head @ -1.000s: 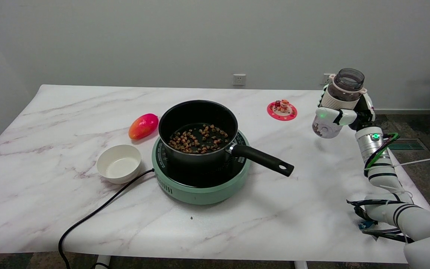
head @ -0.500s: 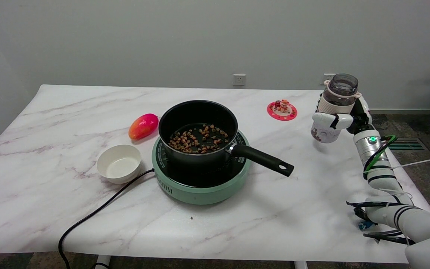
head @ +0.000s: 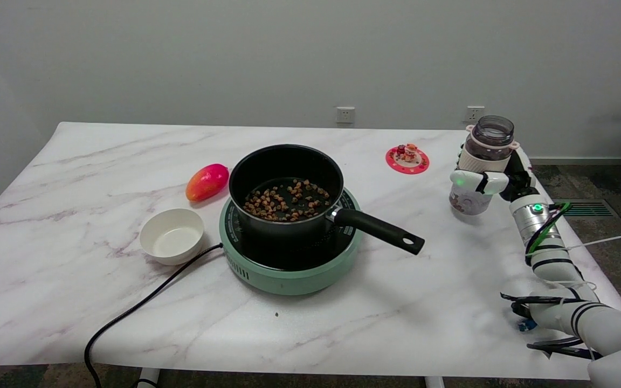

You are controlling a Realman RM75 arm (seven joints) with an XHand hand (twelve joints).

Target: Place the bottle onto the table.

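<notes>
Bottle (head: 480, 167), clear plastic with a white sleeve and open mouth, stays upright to the right of the black pot (head: 284, 188), the right robot hand (head: 491, 179) clamped around it, base near the white marble surface (head: 429, 280).

The room is evenly bright. The white marble table (head: 73, 258) shines softly. Small dark shadows sit under things. The picture looks sharp, not blurry.

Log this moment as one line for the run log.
task: bottle to table | robot hand: grips bottle upright | bottle: at or just above table, contact unclear | next: likely release
</notes>
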